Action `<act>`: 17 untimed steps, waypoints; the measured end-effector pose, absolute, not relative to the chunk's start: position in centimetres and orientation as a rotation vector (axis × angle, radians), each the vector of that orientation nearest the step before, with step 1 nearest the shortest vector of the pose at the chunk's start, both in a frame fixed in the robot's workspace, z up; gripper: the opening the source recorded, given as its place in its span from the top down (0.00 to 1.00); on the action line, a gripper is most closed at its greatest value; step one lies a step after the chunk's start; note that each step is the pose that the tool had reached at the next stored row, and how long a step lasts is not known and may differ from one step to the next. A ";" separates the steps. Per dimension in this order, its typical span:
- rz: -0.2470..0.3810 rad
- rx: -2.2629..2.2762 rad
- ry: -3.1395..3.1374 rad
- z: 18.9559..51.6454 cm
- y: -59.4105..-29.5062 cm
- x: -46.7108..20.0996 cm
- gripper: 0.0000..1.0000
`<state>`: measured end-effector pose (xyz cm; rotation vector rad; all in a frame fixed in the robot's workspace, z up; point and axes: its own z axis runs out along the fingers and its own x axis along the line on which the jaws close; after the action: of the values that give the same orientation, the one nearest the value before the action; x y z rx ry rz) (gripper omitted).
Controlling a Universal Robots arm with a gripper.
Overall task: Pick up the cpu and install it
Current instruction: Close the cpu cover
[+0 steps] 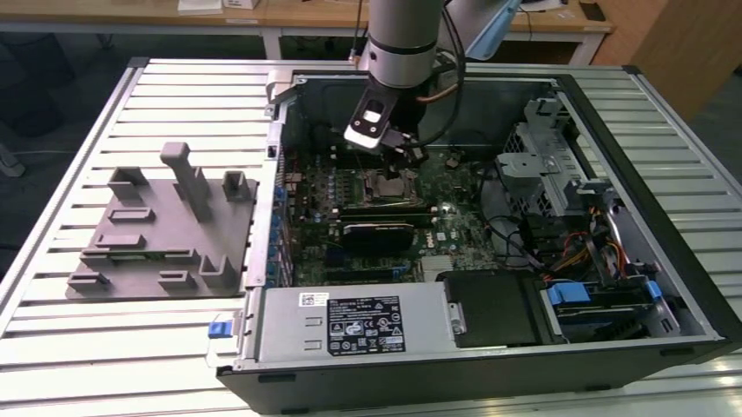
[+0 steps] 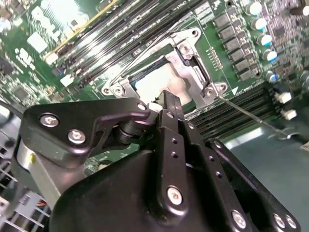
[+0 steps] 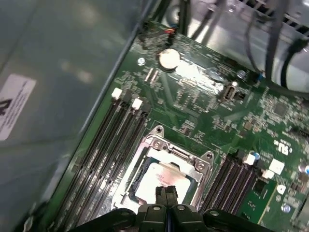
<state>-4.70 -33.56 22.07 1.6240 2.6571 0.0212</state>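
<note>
The cpu (image 3: 155,178), a flat silvery square, lies inside the metal-framed socket (image 3: 155,143) on the green motherboard (image 3: 212,121); it shows too in the second wrist view (image 2: 154,86). My gripper (image 3: 166,192) is shut, its two black fingers pressed together with nothing between them, hanging just over the cpu's edge. In the second wrist view the fingertips (image 2: 170,99) end right at the chip. In the exterior view the gripper (image 1: 406,153) hangs inside the open computer case, a little above the socket (image 1: 388,184).
A grey plastic tray with upright posts (image 1: 162,228) stands on the slatted table at the exterior view's left. The case (image 1: 557,80) holds memory slots (image 3: 113,140), a power supply (image 1: 347,321), a drive cage (image 1: 539,165) and cables around the socket.
</note>
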 end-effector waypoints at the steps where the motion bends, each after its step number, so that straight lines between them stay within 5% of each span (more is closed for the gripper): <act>1: 0.021 1.601 2.671 22.1 -33.6 -4.7 0.89; 17: 0.026 1.196 2.877 22.0 -33.6 -4.7 0.89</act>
<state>-4.70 -33.56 22.03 1.1963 2.8769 0.0257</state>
